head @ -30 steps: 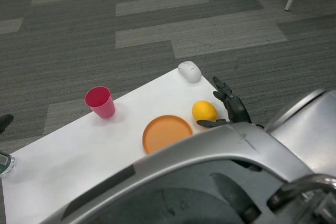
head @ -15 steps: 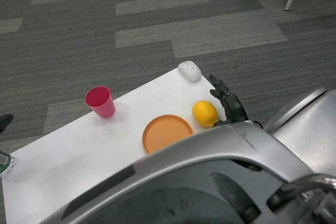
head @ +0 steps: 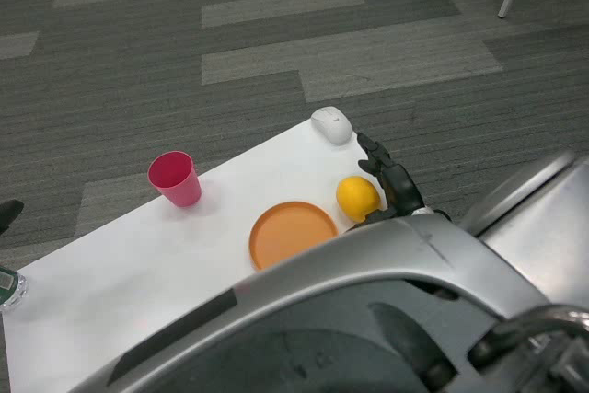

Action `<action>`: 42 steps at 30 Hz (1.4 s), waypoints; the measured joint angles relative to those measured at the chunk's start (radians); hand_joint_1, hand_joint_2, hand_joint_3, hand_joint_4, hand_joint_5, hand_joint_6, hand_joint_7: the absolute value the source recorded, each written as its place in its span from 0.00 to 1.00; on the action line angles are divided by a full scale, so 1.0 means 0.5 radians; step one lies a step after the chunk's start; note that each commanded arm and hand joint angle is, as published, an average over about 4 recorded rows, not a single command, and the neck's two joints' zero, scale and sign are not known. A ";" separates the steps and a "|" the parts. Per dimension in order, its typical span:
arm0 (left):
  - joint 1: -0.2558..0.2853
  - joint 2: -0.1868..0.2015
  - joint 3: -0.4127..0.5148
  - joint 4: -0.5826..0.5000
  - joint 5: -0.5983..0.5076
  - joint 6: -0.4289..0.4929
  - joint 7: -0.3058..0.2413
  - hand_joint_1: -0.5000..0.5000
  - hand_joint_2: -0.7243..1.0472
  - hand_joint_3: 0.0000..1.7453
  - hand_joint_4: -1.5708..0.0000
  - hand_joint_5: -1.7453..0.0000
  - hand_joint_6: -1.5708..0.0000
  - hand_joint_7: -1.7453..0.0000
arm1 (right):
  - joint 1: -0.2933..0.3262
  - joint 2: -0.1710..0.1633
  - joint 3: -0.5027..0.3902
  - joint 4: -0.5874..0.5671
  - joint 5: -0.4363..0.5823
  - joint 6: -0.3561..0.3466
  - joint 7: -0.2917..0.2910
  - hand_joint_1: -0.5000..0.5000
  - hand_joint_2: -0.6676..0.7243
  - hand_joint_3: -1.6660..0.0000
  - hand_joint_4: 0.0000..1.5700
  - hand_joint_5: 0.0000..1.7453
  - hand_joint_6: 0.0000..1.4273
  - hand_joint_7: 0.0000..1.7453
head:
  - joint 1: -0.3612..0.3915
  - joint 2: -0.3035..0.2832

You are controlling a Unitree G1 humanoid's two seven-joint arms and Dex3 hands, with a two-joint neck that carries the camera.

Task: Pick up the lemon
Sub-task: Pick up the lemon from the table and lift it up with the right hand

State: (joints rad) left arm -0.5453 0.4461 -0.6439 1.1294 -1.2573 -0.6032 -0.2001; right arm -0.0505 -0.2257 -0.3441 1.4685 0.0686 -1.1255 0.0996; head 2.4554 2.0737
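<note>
The yellow lemon (head: pixel 357 198) lies on the white table (head: pixel 138 264), just right of an orange plate (head: pixel 292 231). My right hand (head: pixel 392 184) is right beside the lemon's right side, fingers spread and reaching past its far edge, with the thumb low under the lemon's near side; it looks to be touching the fruit but has not closed around it. The silver forearm hides the wrist and the near part of the hand. Of my left hand only a dark tip (head: pixel 7 213) shows at the far left edge.
A pink cup (head: pixel 175 179) stands upright on the table's left part. A white computer mouse (head: pixel 331 124) sits at the far corner, just beyond my right hand. A small green-and-white object (head: pixel 7 286) lies at the left edge. Grey carpet surrounds the table.
My right hand has slid left toward the lemon, closing the gap until its fingers are against the fruit. The lemon, plate, cup and mouse have stayed put.
</note>
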 measured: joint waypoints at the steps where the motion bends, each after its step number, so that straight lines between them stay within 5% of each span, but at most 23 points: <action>1: 0.000 0.000 0.001 0.000 0.000 0.000 0.000 1.00 0.95 0.05 0.98 1.00 1.00 1.00 | -0.005 -0.004 0.008 0.010 -0.006 0.007 -0.009 0.54 0.49 0.95 0.00 0.44 0.00 0.00 | 0.001 0.000; 19: 0.000 0.000 0.012 -0.004 -0.001 0.000 0.000 1.00 0.95 0.04 0.98 1.00 1.00 1.00 | -0.034 -0.078 0.090 0.198 -0.011 0.140 -0.177 0.50 0.45 0.95 0.00 0.44 0.00 0.00 | 0.003 -0.006; 26: 0.000 0.000 0.012 -0.004 -0.001 0.000 0.000 1.00 0.95 0.05 0.98 1.00 1.00 1.00 | -0.039 -0.080 0.189 0.203 -0.010 0.153 -0.234 0.46 0.30 0.93 0.00 0.44 0.00 0.00 | 0.004 -0.016; 42: 0.000 0.000 0.021 -0.005 -0.003 0.000 0.000 1.00 0.95 0.04 0.98 1.00 1.00 1.00 | -0.143 -0.069 0.314 0.162 -0.162 0.285 -0.351 0.38 0.18 0.82 0.00 0.44 0.00 0.00 | 0.023 -0.007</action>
State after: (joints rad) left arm -0.5451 0.4461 -0.6335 1.1271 -1.2587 -0.6032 -0.2001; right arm -0.1219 -0.2601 -0.1871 1.5494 -0.0123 -0.9830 -0.0758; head 2.4670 2.0704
